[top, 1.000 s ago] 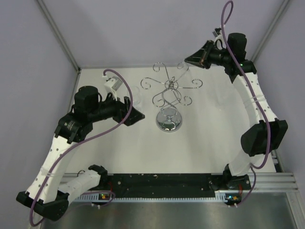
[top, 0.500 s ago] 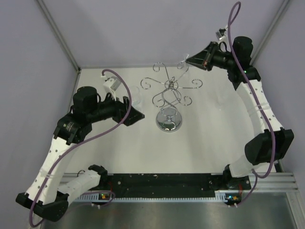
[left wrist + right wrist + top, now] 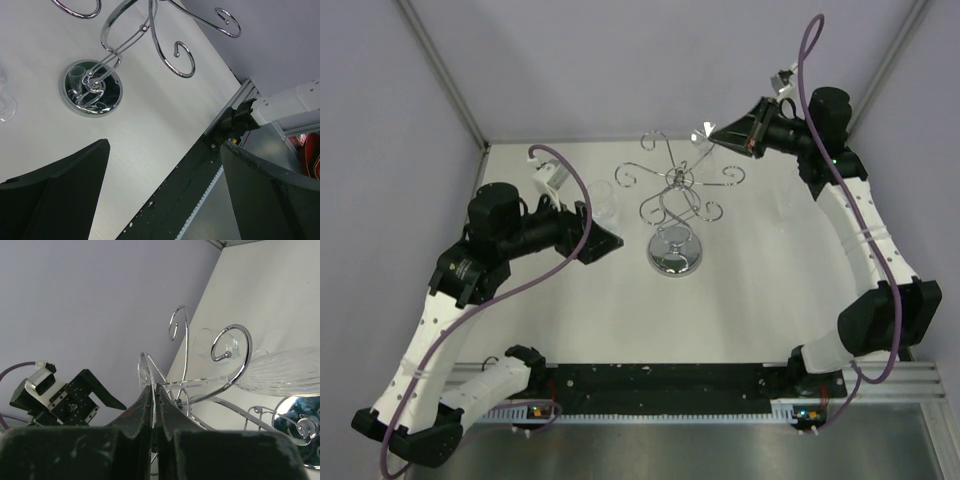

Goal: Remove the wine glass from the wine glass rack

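The chrome wine glass rack (image 3: 672, 190) stands mid-table on its mirrored round base (image 3: 673, 252); the base also shows in the left wrist view (image 3: 92, 92). My right gripper (image 3: 712, 132) is at the rack's far right arm, shut on the flat foot (image 3: 145, 371) of the clear wine glass. The glass hangs upside down: its stem (image 3: 200, 383) runs past a scroll-ended arm (image 3: 235, 347) to its ribbed bowl (image 3: 285, 371). I cannot tell whether stem and arm touch. My left gripper (image 3: 606, 241) is open and empty, left of the rack's base.
A second clear glass (image 3: 603, 205) stands on the table between the left gripper and the rack, also seen in the right wrist view (image 3: 212, 342). Grey walls enclose the back and sides. A black rail (image 3: 660, 385) runs along the near edge.
The right arm's wrist and elbow have shifted a little toward the near right, tilting the gripper while it stays shut at the rack's far arm. The left arm shifted slightly left.
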Robot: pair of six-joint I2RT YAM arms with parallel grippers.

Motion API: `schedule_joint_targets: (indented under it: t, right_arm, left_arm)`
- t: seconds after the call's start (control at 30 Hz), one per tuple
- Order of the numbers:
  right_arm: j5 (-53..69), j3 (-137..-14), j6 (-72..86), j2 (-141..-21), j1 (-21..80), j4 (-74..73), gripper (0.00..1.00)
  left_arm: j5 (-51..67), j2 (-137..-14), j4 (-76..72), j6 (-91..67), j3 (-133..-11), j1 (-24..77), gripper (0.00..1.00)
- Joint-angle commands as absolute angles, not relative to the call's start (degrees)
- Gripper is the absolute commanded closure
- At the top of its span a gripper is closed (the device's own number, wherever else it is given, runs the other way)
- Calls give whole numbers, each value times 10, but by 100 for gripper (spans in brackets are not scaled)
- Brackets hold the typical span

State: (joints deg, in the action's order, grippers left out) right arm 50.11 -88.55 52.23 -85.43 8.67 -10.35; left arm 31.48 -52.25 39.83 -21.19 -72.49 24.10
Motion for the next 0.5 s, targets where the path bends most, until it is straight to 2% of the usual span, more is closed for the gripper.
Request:
schedule_joint_targets:
  t: [0.0,0.47]
  right_arm:
    - [513,-883,534,-831,107,-48,100]
    - [466,-931,566,-890,161,-5,100]
  left_arm:
    - [326,-513,359,-224,-722,242,2]
    - [331,-509,357,-230,-715,242,2]
